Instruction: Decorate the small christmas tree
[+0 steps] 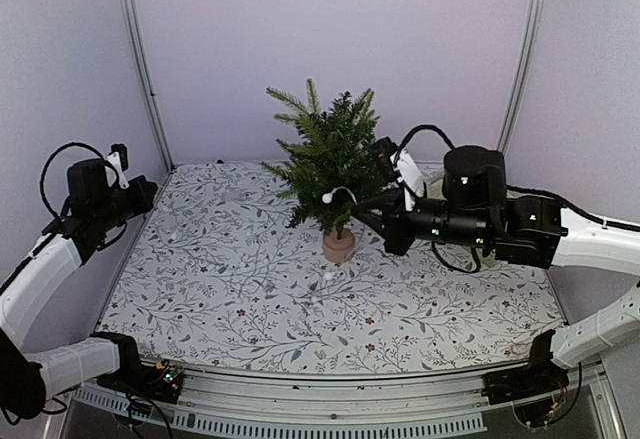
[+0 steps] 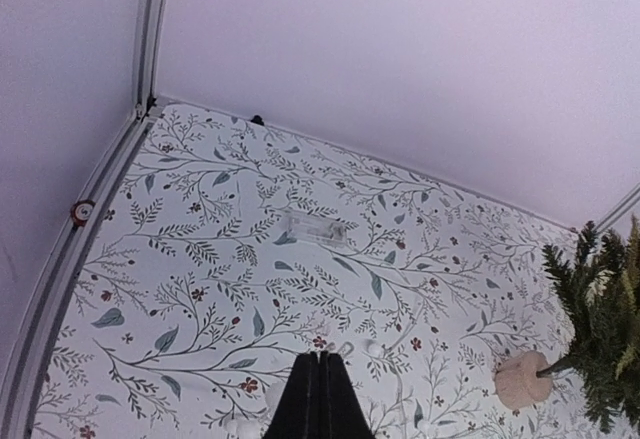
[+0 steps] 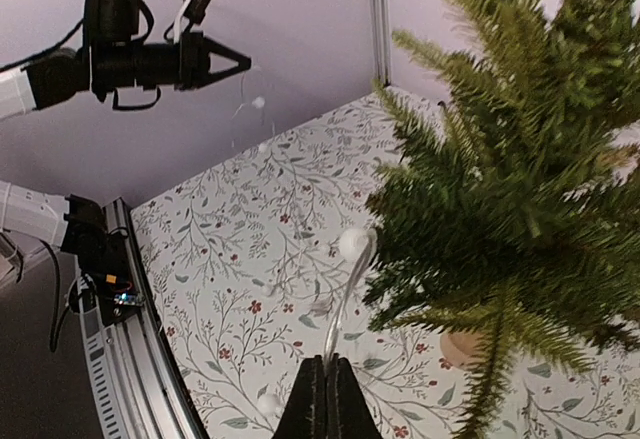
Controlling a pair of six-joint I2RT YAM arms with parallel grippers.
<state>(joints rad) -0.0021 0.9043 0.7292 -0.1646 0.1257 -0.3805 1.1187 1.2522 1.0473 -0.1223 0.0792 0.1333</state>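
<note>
The small christmas tree [image 1: 330,164] stands toward 12 o'clock on the table [image 1: 200,289], at 11 o'clock of the right gripper [image 1: 362,211], which is clamped on a bead string [image 1: 327,197]. The left gripper [image 1: 152,192], well apart at 9 o'clock, pinches the same string, but the thread is too thin to follow.

Bright, even, diffuse light with a faint lilac cast fills all three views, without glare. In the top view the small christmas tree [image 1: 330,164] throws hardly any shadow on the patterned tablecloth [image 1: 220,259]. The left wrist view is hazy and low in contrast. In the right wrist view the nearest branches and the bead string [image 3: 347,284] are blurred.
</note>
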